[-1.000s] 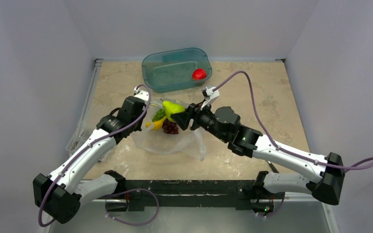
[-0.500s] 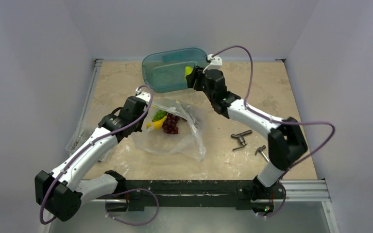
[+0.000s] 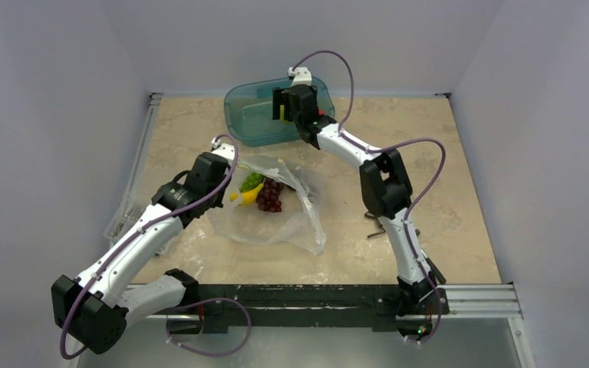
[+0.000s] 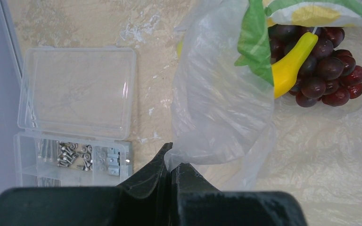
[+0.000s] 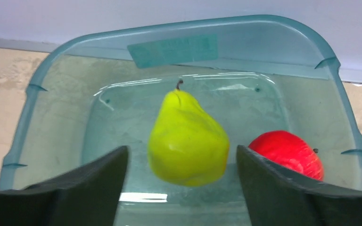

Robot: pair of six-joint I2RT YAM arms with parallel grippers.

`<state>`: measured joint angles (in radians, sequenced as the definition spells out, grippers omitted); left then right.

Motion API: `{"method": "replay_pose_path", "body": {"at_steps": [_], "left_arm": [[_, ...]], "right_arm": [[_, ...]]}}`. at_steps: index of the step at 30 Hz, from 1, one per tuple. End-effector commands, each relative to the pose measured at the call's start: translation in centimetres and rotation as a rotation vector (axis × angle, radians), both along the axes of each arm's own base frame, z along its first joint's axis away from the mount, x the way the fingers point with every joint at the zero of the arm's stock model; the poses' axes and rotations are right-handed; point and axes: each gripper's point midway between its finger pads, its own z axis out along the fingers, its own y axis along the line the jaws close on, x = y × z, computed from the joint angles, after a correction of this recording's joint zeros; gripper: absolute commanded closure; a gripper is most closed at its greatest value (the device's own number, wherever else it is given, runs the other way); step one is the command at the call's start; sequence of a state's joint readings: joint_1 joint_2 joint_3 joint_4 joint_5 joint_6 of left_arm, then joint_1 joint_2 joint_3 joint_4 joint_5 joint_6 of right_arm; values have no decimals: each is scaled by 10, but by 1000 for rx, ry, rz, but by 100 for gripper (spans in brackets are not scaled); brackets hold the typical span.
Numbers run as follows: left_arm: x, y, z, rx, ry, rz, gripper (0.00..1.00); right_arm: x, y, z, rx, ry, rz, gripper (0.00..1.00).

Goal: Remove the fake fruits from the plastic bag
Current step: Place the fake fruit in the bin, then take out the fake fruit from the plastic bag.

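Standing at the far edge of the beige marbled table (image 3: 445,153): a teal translucent tub (image 3: 249,126), carrying a pale label on its far wall and holding a red round fruit (image 5: 287,153) on the right of its floor. Lying at the table's left edge: a flat clear box (image 4: 75,94), lid spread open, small metal screws (image 4: 70,155) sitting in its compartments. Resting right of middle: a dark metal part (image 3: 374,228).

- bag (image 4: 217,103): thin, clear, crinkly plastic film
- pear (image 5: 187,139): smooth, glossy plastic
- grapes (image 4: 330,70): shiny dark skins
- tub (image 5: 273,47): smooth translucent teal plastic
- worktop (image 3: 468,199): mottled beige, stone-like, matt
- box (image 4: 78,92): clear hard plastic, holding metal screws (image 4: 68,154)
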<state>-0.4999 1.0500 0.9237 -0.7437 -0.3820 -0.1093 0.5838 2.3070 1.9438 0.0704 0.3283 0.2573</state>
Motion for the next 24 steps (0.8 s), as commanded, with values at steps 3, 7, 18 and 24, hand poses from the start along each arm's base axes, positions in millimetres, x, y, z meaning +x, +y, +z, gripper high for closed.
{"method": "replay_pose_path", "body": {"at_steps": [3,7,18,24], "left_arm": [[6,-3,16,-18,-60,-16,100],[5,-3,19,-26,-73,-17,100],[5,-11,21,-66,-66,-44,100],[3,-15,21,-82,-62,-58,100]], "right_arm": [[-1,-12,40,-47,-17,0,9],[-33,-20,59,6,8,19,8],[-215,-26,104,181,-92,206,11],[-316,0,125,416,-126,415,14]]}}
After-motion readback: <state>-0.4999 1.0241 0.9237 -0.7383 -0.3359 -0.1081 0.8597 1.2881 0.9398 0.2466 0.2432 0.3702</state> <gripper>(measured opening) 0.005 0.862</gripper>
